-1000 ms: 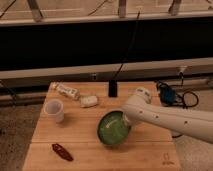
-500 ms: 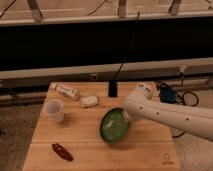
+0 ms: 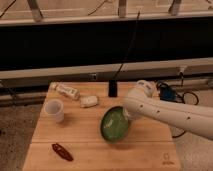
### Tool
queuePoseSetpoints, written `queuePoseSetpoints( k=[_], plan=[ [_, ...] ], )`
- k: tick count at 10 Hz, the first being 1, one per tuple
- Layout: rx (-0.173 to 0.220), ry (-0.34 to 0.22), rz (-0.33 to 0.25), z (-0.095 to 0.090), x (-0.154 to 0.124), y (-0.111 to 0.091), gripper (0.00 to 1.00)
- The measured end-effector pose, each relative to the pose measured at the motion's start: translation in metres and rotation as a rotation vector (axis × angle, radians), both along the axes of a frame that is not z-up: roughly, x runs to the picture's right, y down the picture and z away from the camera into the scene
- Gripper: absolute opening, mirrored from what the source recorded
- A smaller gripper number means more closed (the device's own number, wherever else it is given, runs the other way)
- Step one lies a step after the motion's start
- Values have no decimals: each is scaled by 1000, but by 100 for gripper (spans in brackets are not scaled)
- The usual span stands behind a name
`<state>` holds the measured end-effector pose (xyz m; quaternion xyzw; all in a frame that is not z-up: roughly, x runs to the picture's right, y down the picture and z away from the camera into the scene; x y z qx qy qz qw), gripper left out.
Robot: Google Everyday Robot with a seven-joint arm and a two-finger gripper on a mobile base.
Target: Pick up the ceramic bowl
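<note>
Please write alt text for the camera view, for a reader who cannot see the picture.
A white robot arm reaches from the right, its gripper at the far rim of a green ceramic bowl, which is held tilted above a wooden table. Left of it are a white cup, a dark red object and small packets.

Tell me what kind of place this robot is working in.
Probably a lab or test room, not a home kitchen. A bare wooden table stands by a dark window, with loose cables beside it. The robot's hand is at the tilted glossy green ceramic bowl, near a translucent white cup.
</note>
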<state>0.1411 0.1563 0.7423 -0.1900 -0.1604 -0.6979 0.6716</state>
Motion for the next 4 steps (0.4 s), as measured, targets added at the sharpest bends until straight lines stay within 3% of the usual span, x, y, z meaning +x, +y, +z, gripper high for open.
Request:
queuePoseSetpoints(
  k=[4],
  plan=[
    [8,-6,-11,-6,0,-8,0]
  ],
)
